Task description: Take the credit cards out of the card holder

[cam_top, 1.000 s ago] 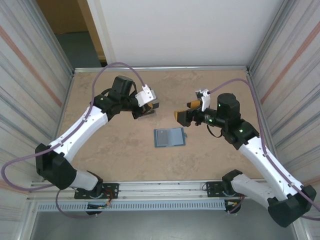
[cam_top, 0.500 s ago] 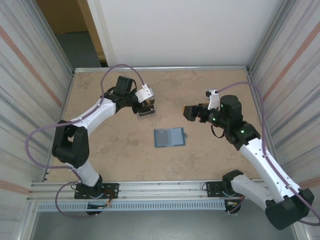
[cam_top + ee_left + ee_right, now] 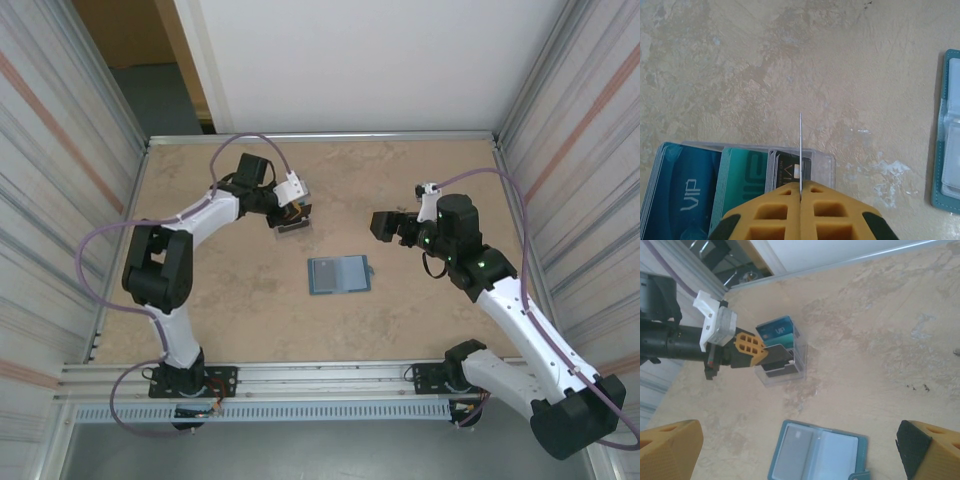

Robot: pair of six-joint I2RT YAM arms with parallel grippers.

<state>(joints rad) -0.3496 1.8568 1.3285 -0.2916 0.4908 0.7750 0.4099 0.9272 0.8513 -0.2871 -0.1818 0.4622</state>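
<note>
1. Progress looks well along. Cards [image 3: 687, 190] already stand in rows in a clear tray [image 3: 822, 165] on the far left part of the desk [image 3: 230, 300]: blue ones, teal ones, then a dark one.
2. The left hand [image 3: 800, 187] is clenched on one more card [image 3: 800, 145]. It shows edge-on as a thin line, held just above the tray's dark row. I judge this card is about to go into the tray; it is not yet let go.
3. The holder [image 3: 340, 274] lies open and flat at mid-desk, pocket panels up, well apart from the tray.
4. What is left is to drop the held card and then empty whatever the pockets hold. In the right wrist view one panel looks greyer than the other, which may be a card inside. I cannot tell how many remain, if any.
5. The right hand [image 3: 385, 225] is released, its jaws wide with nothing between them. It hovers to the right of the tray and beyond the holder.
6. Ribbed walls [image 3: 60, 150] close in the desk on both sides.
7. Little stands in the way, since bare desk separates each hand from the holder. The holder lies unpinned, so it would likely slide or lift when a card is pulled. The two hands face each other and could crowd if both reach for it.
</note>
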